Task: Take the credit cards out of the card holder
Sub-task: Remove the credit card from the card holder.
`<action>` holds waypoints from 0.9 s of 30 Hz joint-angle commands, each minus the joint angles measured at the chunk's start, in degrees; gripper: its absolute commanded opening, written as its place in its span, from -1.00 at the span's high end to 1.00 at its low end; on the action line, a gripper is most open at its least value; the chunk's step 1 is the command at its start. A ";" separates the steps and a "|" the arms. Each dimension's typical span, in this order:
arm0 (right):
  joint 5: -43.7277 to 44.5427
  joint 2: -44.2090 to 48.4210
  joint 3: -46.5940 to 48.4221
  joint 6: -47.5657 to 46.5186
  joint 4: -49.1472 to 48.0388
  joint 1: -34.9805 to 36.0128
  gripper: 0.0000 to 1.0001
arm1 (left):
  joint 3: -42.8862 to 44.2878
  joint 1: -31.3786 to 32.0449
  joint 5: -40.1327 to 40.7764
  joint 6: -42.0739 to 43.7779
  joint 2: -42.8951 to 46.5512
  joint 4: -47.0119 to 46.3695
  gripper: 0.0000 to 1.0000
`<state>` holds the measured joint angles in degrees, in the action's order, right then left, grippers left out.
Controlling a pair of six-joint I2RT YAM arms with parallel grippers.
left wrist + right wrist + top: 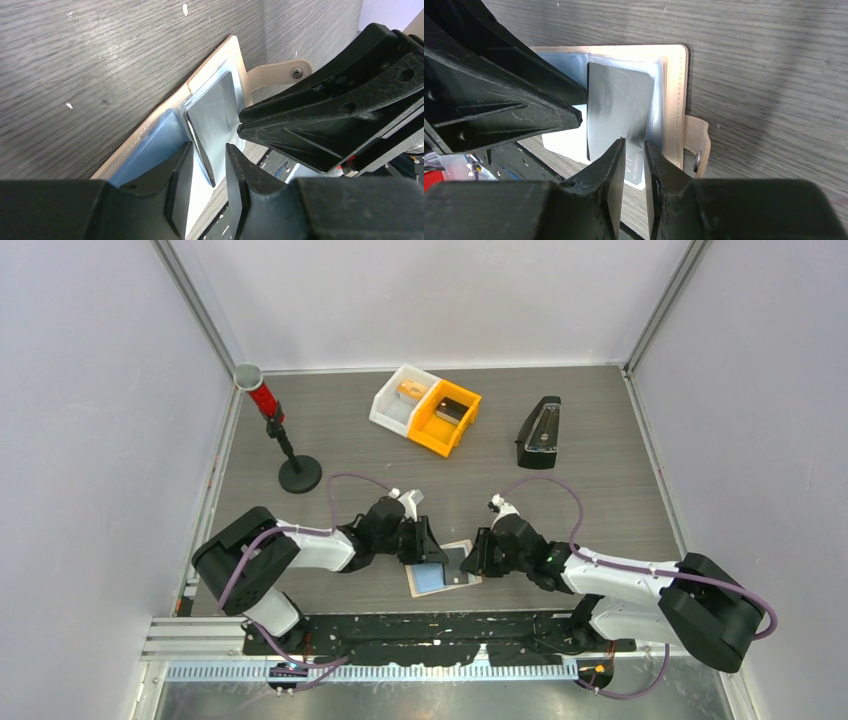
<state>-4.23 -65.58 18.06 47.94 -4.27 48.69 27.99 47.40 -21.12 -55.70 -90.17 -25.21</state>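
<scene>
Left claw (209, 146) astride tilted silvery card (215, 107), open tan holder (675, 100)

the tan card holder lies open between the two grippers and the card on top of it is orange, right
No, the card on top is silvery grey, not orange; the right wrist view shows it. The tan card holder does lie open between the left gripper and the right gripper.
</scene>
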 commanded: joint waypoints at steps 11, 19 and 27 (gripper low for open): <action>1.43 2.92 6.13 -1.07 8.82 0.36 0.39 | 0.06 0.24 2.07 1.45 3.12 3.89 0.29; 1.23 -2.19 5.13 -0.97 4.87 0.36 0.40 | -0.34 0.24 0.83 0.67 2.05 1.16 0.33; -1.67 -4.46 2.19 0.58 -1.21 0.36 0.56 | -1.22 0.24 0.15 -0.62 1.22 -1.75 0.39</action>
<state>-5.17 -69.38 21.80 47.51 -1.34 48.73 27.59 47.48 -19.90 -55.55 -88.38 -23.11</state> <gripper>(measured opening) 0.236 0.319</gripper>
